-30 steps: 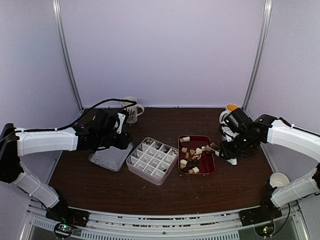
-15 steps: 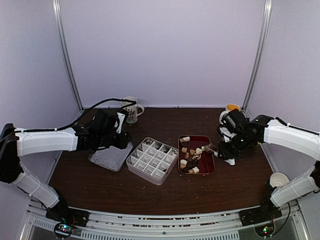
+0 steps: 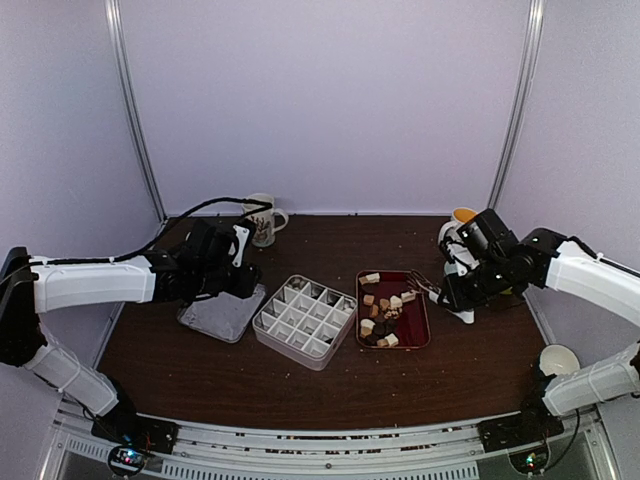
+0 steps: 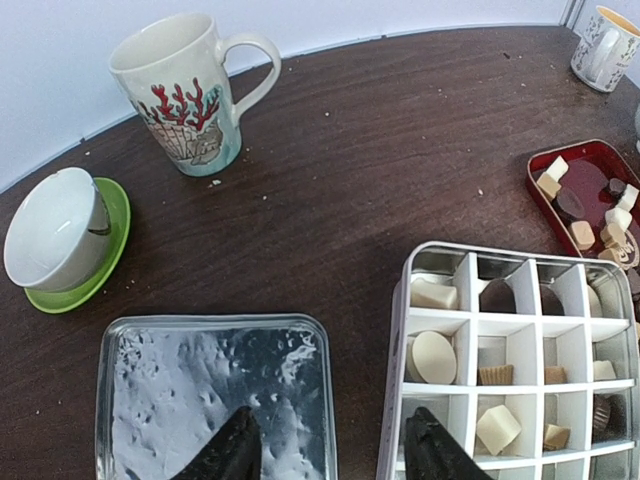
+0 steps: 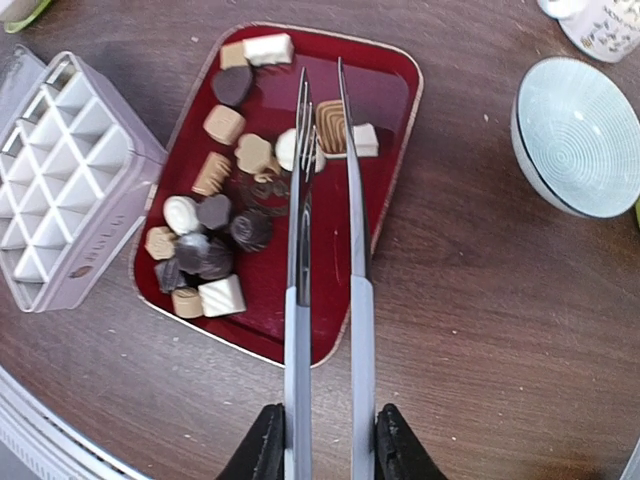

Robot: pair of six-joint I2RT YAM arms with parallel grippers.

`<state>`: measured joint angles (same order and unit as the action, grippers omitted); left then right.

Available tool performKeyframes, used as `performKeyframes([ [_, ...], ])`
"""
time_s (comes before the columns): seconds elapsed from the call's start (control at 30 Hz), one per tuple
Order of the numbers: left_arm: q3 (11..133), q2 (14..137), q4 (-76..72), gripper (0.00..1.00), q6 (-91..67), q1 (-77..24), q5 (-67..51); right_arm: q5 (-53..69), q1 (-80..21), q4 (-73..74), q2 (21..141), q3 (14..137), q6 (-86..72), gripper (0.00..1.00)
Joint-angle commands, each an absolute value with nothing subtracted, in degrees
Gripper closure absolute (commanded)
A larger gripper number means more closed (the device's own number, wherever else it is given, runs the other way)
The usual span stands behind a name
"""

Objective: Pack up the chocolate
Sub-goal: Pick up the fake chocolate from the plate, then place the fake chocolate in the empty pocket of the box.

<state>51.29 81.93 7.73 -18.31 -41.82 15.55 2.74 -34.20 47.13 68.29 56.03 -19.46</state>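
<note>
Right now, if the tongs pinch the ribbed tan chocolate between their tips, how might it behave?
The ribbed tan chocolate looks small and solid, so probably light and stiff. Its grooves may give the tongs some bite, though smooth metal could slip. In the red tray neighbouring pieces crowd it, so a push likely nudges them.

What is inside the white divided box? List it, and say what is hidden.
The box holds white, tan and dark brown chocolates, one per cell; other cells look bare. The picture's edge cuts off some cells, and partitions hide some floors.
</note>
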Motion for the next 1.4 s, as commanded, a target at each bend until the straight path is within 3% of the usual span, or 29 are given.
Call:
performKeyframes([
  [0.0,51.3,80.5,5.7,0.48,-17.5,-41.5,15.9,8.6,-33.8,44.3,66.6,59.0,-17.8,0.76],
  [0.27,49.8,80.1,5.6,0.49,-20.8,-39.5,14.1,23.6,-34.8,34.4,67.7,58.2,-18.0,0.79],
  [0.43,47.9,78.9,4.9,0.49,-22.2,-38.2,12.2,27.0,-39.7,27.4,70.6,59.5,-18.9,0.79],
  [0.8,39.9,72.4,1.8,0.49,-25.9,-30.5,4.3,26.1,-49.7,14.9,83.6,63.4,-20.4,0.81],
  [1.37,37.6,68.8,2.8,0.48,-26.1,-25.6,-2.3,21.8,-52.7,5.3,95.3,66.0,-23.2,0.78],
])
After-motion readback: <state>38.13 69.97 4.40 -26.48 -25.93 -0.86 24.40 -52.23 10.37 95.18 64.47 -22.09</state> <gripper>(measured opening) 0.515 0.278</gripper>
